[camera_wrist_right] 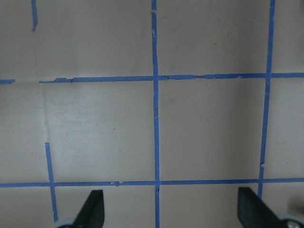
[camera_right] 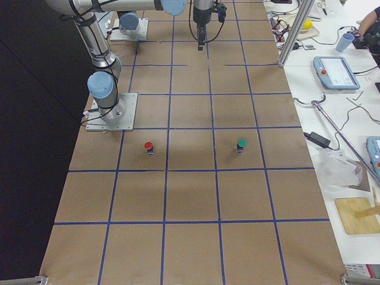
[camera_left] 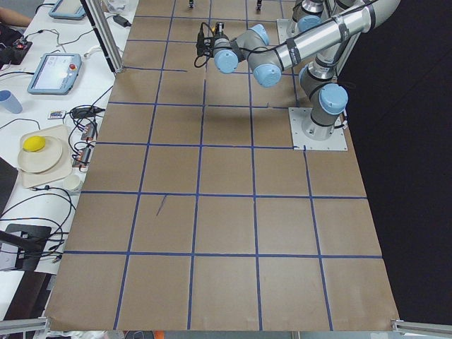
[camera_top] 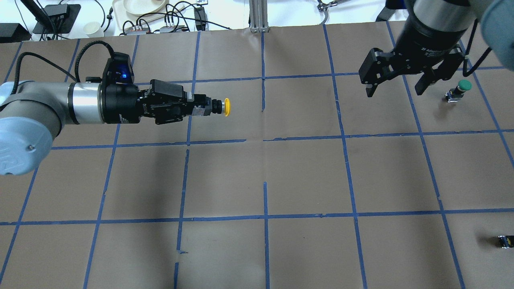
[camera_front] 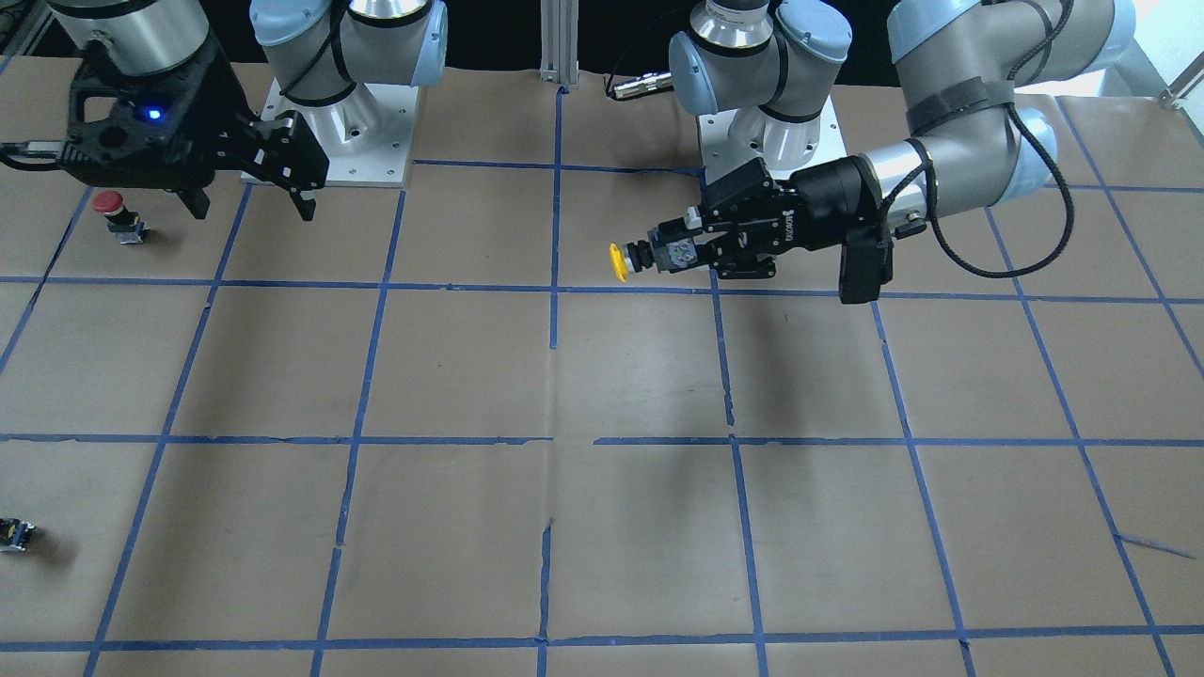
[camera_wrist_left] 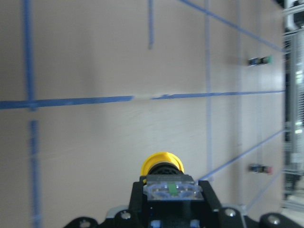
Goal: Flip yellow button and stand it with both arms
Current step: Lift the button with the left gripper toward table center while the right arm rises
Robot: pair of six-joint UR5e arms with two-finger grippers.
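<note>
The yellow button (camera_front: pixel 630 260) hangs sideways in the air above the brown table. Its yellow cap points toward the table's middle, as the overhead view (camera_top: pixel 223 107) also shows. My left gripper (camera_front: pixel 685 252) is shut on the button's grey base, with the arm stretched out level (camera_top: pixel 199 109). In the left wrist view the cap (camera_wrist_left: pixel 161 164) sticks out beyond the clear base block. My right gripper (camera_front: pixel 252 209) is open and empty. It hovers high over the table on my right side (camera_top: pixel 394 92). Its fingertips (camera_wrist_right: pixel 93 209) show wide apart over bare paper.
A red-capped button (camera_front: pixel 113 209) stands near my right arm's base. A green-capped button (camera_top: pixel 461 89) stands farther out on the same side. The dark base of one or the other shows at the edge of the front view and of the overhead view (camera_top: pixel 504 241). Blue tape grids the brown paper (camera_top: pixel 265 176).
</note>
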